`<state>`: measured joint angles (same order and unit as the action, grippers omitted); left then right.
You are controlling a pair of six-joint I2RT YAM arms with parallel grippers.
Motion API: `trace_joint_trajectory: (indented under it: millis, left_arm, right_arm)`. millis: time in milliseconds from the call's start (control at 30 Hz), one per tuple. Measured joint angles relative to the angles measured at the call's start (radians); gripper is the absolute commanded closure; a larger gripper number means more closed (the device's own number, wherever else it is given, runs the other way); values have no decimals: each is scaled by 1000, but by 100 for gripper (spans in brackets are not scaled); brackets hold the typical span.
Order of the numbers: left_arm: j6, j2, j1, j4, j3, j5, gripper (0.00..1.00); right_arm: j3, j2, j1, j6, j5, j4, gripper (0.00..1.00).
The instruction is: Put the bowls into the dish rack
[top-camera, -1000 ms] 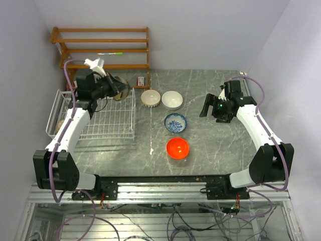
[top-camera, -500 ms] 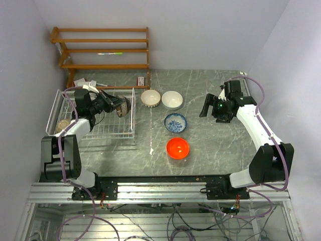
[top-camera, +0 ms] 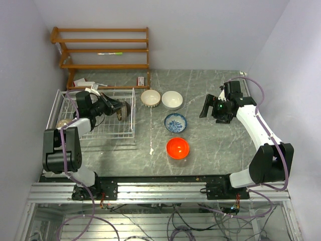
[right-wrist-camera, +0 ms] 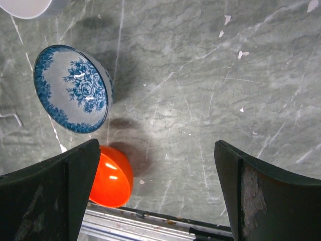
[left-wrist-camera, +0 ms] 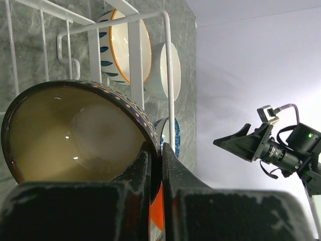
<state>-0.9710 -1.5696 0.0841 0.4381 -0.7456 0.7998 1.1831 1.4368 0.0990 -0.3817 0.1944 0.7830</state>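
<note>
Top view: grips dark bowl (top-camera: 122, 108) on edge in left gripper (top-camera: 116, 107), over rack (top-camera: 95, 134), toward its 3 o'clock end.

Left wrist: pinches that bowl's rim tight; opens toward 9 o'clock, rack wire at 12.

Right wrist: hangs with right gripper (right-wrist-camera: 156, 170) spread wide, empty. Shows blue bowl (right-wrist-camera: 72, 89) at 10 o'clock, orange bowl (right-wrist-camera: 111, 175) at 8, likely nearer this arm.

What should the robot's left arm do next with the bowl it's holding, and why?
Probably lower the dark bowl onto the floor of the dish rack, then let go. The left end effector pinches the bowl's rim and holds it tipped on edge near the rack's right side. It looks gripped rather than resting, so it seems not yet set down.
</note>
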Motion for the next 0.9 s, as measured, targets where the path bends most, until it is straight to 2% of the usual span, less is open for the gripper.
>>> trace_joint_trajectory:
  millis: [267, 433, 733, 900]
  left_arm:
    - [50, -5, 33, 13, 13, 36, 93]
    - [79, -5, 90, 28, 30, 74, 88]
    - [135, -5, 157, 33, 39, 125, 93]
    - [101, -5, 168, 95, 61, 147, 93]
  right_arm:
    - [-30, -1, 0, 0, 0, -7, 4]
    - [-44, -2, 0, 0, 0, -8, 4]
    - [-45, -2, 0, 0, 0, -10, 4]
    - [-45, -2, 0, 0, -3, -10, 4]
